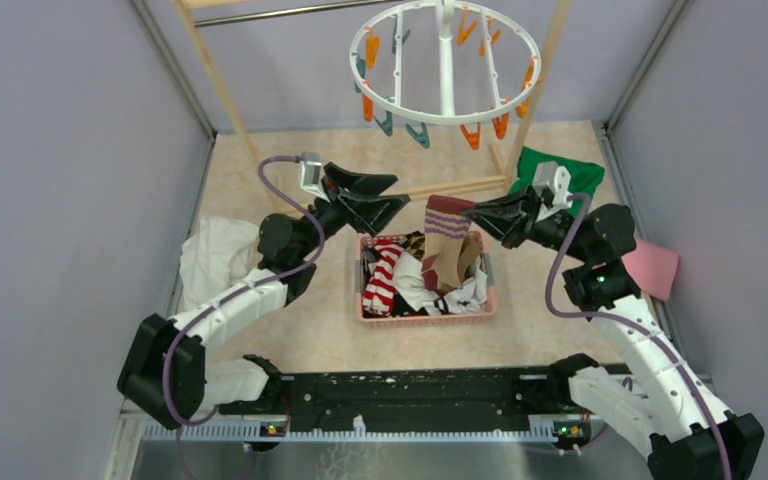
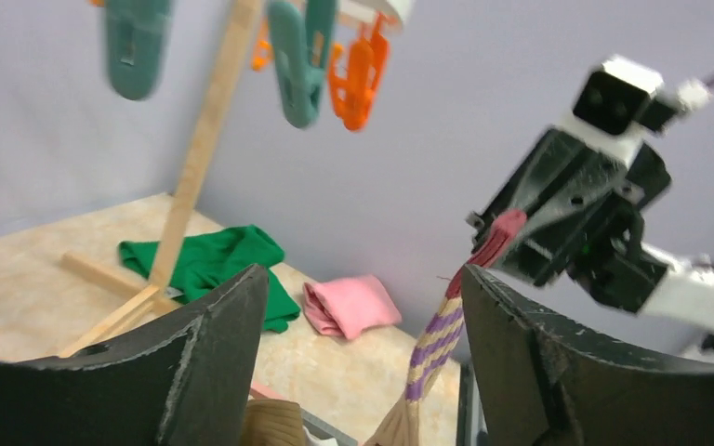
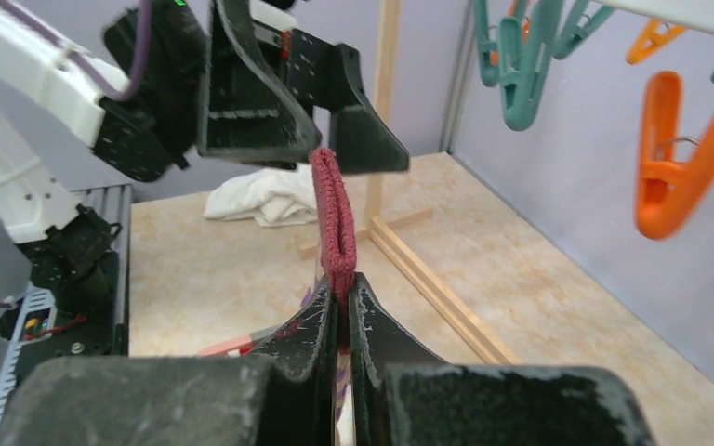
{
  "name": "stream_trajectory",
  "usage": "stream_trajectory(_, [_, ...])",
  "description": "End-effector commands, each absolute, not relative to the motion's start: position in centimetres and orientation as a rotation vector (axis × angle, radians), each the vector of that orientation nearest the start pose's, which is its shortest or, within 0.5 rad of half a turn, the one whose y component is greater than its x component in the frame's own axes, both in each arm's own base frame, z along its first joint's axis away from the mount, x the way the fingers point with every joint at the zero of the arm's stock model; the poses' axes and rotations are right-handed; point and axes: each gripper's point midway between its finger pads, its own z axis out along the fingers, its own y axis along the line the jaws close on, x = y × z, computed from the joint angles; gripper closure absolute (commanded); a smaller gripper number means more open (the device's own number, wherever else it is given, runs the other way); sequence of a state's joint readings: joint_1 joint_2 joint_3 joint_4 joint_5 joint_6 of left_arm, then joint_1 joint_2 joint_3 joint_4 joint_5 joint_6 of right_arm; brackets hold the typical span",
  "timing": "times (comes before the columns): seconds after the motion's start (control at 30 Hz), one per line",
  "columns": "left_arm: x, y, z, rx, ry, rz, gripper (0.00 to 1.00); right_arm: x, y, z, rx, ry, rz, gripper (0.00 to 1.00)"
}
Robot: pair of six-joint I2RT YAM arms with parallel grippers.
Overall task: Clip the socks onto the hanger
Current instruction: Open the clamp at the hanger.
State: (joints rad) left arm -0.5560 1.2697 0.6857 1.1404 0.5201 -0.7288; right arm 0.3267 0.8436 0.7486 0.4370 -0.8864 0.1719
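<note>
Above the basket point(image 1: 425, 318) in top view, pinches striped sock point(image 1: 447, 235) with right end effector point(image 3: 344, 290), maroon cuff grip clear only from right wrist; shows left end effector point(image 1: 401, 190) spread beside it, below hanger point(image 1: 447, 80).

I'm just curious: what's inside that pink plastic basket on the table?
A heap of small socks: a red-and-white striped sock, white ones, something brown. The tan sock with purple stripes, hanging from the right gripper, covers the middle; the bottom of the pink plastic basket is hidden.
</note>
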Motion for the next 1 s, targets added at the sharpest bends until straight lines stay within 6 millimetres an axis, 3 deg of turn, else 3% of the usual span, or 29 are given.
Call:
stream_trajectory(0.0, [28.8, -26.5, 38.5, 0.198, 1.244, -1.269, 0.15, 23.5, 21.0, 38.1, -0.831, 1.159, 0.803, 1.0])
stream_trajectory(0.2, [31.2, -26.7, 39.9, 0.014, 1.508, -1.252, 0.13, 24.3, 21.1, 38.0, -0.817, 1.19, 0.807, 1.0])
stream_trajectory(0.47, [33.2, -27.0, 41.3, -0.088, 1.595, -1.18, 0.13, 25.3, 21.4, 37.3, -0.82, 1.224, 0.81, 1.0])
stream_trajectory(0.63, [33.8, -27.3, 41.2, -0.087, 1.593, -1.089, 0.23, 25.6, 21.5, 37.3, -0.804, 1.224, 0.825, 1.0])
stream_trajectory(0.97, [34.8, -29.0, 43.0, -0.003, 1.491, -1.038, 0.27, 26.0, 21.7, 37.2, -0.797, 1.224, 0.834, 1.0])
